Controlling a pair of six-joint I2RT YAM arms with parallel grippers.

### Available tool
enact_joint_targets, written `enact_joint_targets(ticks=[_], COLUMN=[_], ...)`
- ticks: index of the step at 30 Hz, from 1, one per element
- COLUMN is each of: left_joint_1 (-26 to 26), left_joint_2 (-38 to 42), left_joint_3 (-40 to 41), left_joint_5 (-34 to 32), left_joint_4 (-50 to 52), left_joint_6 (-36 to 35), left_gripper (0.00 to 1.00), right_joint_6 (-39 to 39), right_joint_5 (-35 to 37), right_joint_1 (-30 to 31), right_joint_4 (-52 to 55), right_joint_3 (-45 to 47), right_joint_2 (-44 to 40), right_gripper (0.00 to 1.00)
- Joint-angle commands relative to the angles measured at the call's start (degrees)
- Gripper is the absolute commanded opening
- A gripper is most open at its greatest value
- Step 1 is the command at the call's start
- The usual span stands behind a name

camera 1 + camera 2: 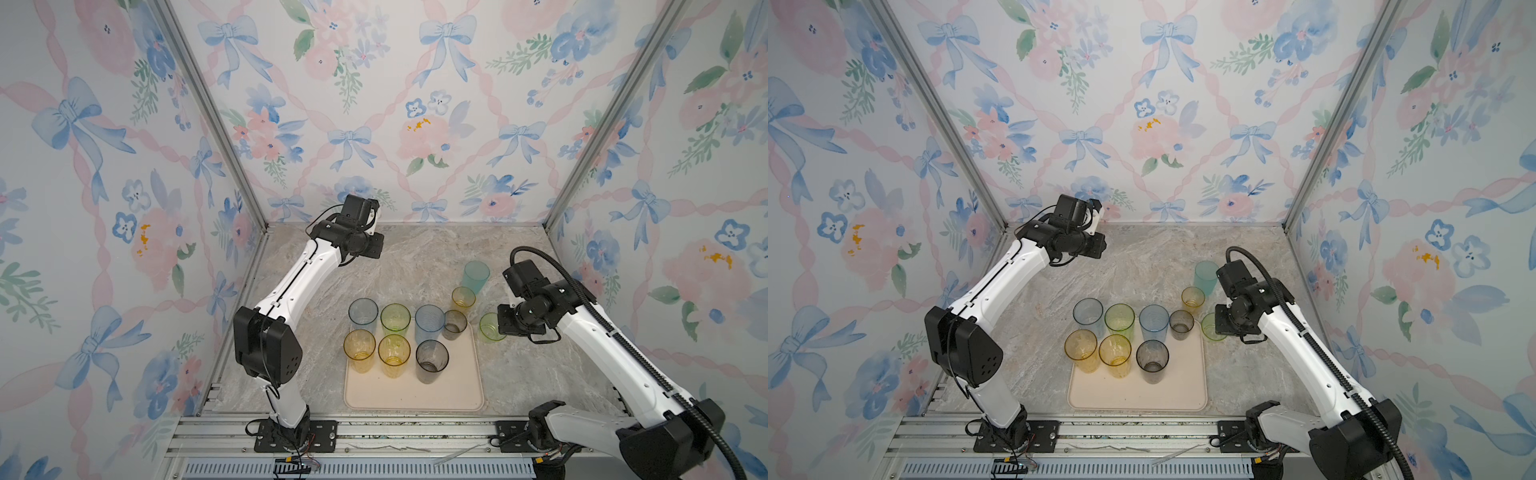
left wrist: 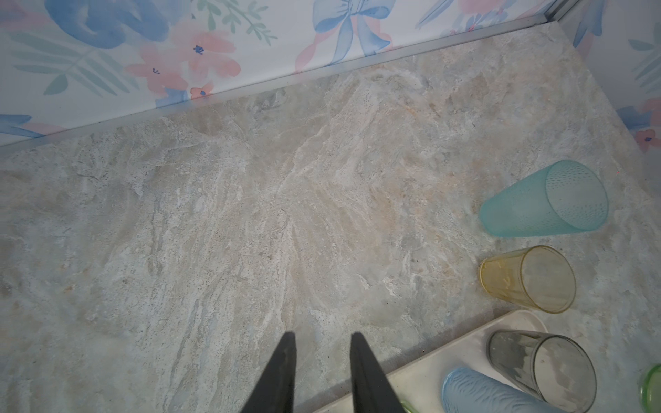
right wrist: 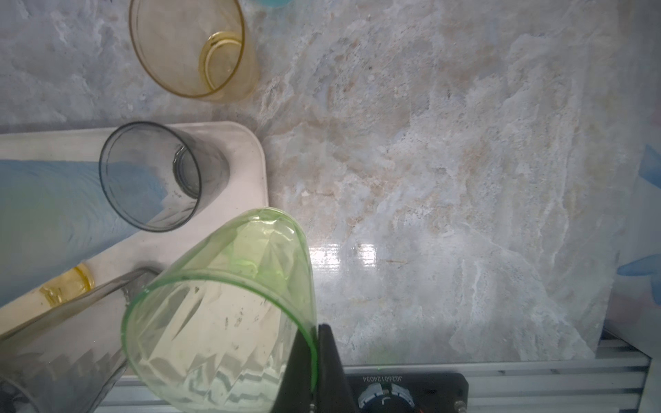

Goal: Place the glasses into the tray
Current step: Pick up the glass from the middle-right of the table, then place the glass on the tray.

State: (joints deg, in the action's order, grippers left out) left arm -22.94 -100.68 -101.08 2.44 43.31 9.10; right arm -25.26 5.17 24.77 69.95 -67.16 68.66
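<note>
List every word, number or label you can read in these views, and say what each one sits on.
"J0260124034": small white print, upside down in the right wrist view, on the black housing beside the aluminium rail. The second character could be 0 or Q.
No other text is readable in any view.

Seven tumblers [image 1: 394, 353] stand on the cream tray [image 1: 415, 399]. My right hand [image 3: 314, 339] pinches the short green tumbler [image 3: 221, 314] by its rim. The amber tumbler [image 1: 463, 297] and teal tumbler [image 1: 476, 276] stand on the worktop [image 1: 415, 266].

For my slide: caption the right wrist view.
Right gripper grips the short green glass by its rim, beside the tray.
</note>
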Motion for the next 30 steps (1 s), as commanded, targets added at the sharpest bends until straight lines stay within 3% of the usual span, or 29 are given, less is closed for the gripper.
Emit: enact_joint_targets(ticks=[1,10,30], left_joint_1=[0.18,0.3,0.98], left_joint_2=[-0.48,0.97,4.06], left_joint_3=[-1.75,-0.95,1.67], left_joint_5=[0.26,-0.32,-0.85], left_joint_4=[-0.14,-0.1,-0.11], left_joint_6=[-1.02,-0.99,-1.37], left_gripper=[0.29,0.3,0.3], right_joint_6=[-5.31,-10.16,-11.42], right_joint_5=[0.28,-1.27,-2.53], right_joint_1=[4.47,13.21,15.71], right_joint_4=[3.4,-2.96,-14.35], right_joint_3=[0.7,6.85,9.65], right_joint_2=[-0.72,2.45,12.47], right_gripper=[0.0,0.0,0.0])
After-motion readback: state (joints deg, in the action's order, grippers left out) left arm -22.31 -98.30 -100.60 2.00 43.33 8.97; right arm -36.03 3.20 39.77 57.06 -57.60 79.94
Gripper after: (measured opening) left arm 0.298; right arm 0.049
